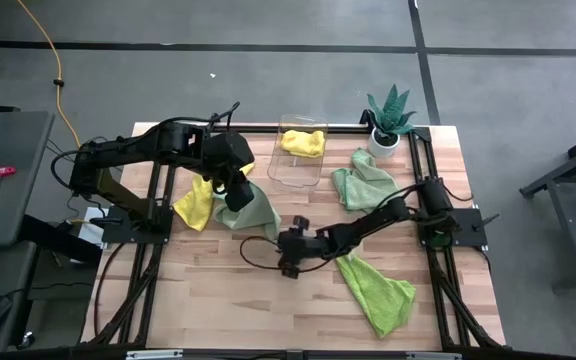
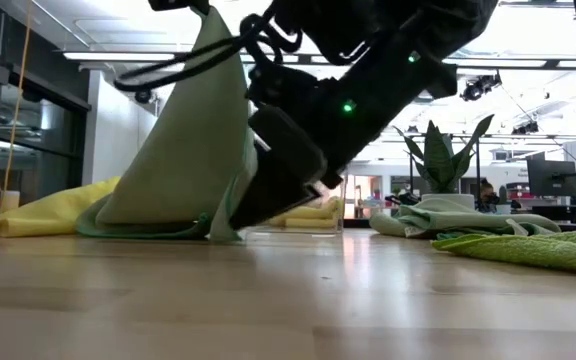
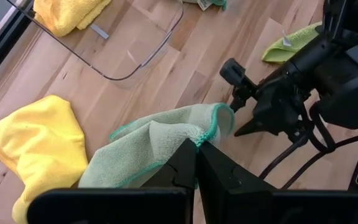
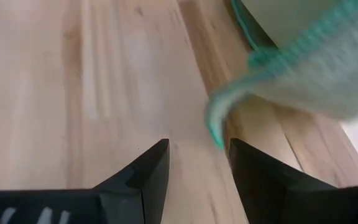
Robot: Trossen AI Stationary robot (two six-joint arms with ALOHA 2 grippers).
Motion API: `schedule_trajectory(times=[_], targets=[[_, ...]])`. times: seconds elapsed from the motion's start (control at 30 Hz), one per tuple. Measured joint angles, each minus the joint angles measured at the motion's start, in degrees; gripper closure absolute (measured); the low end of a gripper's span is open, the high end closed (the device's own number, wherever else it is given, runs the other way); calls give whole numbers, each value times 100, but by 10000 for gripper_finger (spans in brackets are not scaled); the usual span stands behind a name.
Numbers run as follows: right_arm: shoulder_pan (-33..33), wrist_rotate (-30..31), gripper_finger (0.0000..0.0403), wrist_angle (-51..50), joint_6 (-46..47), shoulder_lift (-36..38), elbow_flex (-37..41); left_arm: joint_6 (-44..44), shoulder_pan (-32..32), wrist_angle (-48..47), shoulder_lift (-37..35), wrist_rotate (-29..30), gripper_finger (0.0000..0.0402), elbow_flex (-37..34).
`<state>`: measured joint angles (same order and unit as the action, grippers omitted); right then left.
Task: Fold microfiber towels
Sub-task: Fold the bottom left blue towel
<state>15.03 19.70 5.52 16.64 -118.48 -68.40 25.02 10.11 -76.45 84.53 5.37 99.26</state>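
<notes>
A pale mint microfiber towel (image 1: 256, 212) with a teal hem is drawn up into a tent shape (image 2: 193, 150) left of the table's middle. My left gripper (image 3: 196, 152) is shut on it from above (image 1: 235, 192). My right gripper (image 1: 282, 248) is low over the wood just to the towel's right. It stands open (image 4: 197, 165), and a hanging hem corner (image 4: 215, 127) lies just ahead of the gap between its fingers. I cannot tell whether that corner touches them. A yellow towel (image 1: 196, 203) lies crumpled beside the mint one. My left gripper pinches the mint towel's teal-hemmed edge (image 3: 205, 138) between its two shut fingers, coming from above and slanting down. One layer or several, I cannot tell. The towel hangs below the fingers, and its lower part (image 2: 153, 225) rests spread on the table.
A clear bin (image 1: 290, 172) at the far middle holds a folded yellow towel (image 1: 303, 142). A potted plant (image 1: 388, 120) stands at the far right, with another mint towel (image 1: 363, 182) heaped beside it. A lime green towel (image 1: 378, 290) lies near the front right.
</notes>
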Motion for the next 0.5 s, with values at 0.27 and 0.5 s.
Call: schedule_trajectory(times=[0.27, 0.5], targets=[[-49, 785, 242, 497, -115, -163, 2, 113, 0, 9, 0, 7, 401, 0], [-217, 433, 242, 602, -15, -212, 2, 189, 0, 26, 0, 9, 401, 0]])
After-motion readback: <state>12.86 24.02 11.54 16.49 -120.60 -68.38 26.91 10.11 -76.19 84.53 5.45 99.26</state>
